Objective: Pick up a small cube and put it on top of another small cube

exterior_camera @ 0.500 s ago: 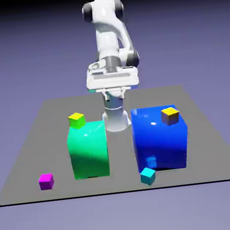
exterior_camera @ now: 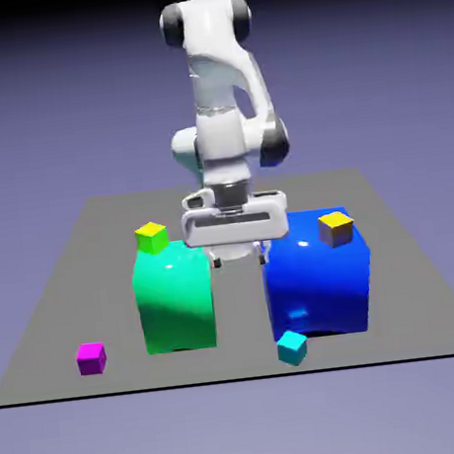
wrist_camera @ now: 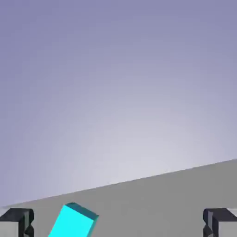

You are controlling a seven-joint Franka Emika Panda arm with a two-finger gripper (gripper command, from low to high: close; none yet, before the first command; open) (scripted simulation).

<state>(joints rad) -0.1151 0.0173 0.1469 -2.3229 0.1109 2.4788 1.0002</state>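
Lower now than a moment ago, your white Panda gripper [exterior_camera: 239, 259] hangs with its fingers wide apart and nothing between them. Your cyan cube [exterior_camera: 292, 348] sits on the grey table [exterior_camera: 248, 358], just in front of the big blue block [exterior_camera: 315, 285].

Dark grey surface [exterior_camera: 248, 360] below the end effector [exterior_camera: 238, 257]: cyan cube [exterior_camera: 292, 348] and magenta cube [exterior_camera: 91, 360] nearer the camera than it, green block [exterior_camera: 177, 301] and blue block [exterior_camera: 314, 286] to either side.

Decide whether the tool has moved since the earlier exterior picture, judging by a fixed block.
Yes: the tool is lower in the exterior view, now level with the green block's top.
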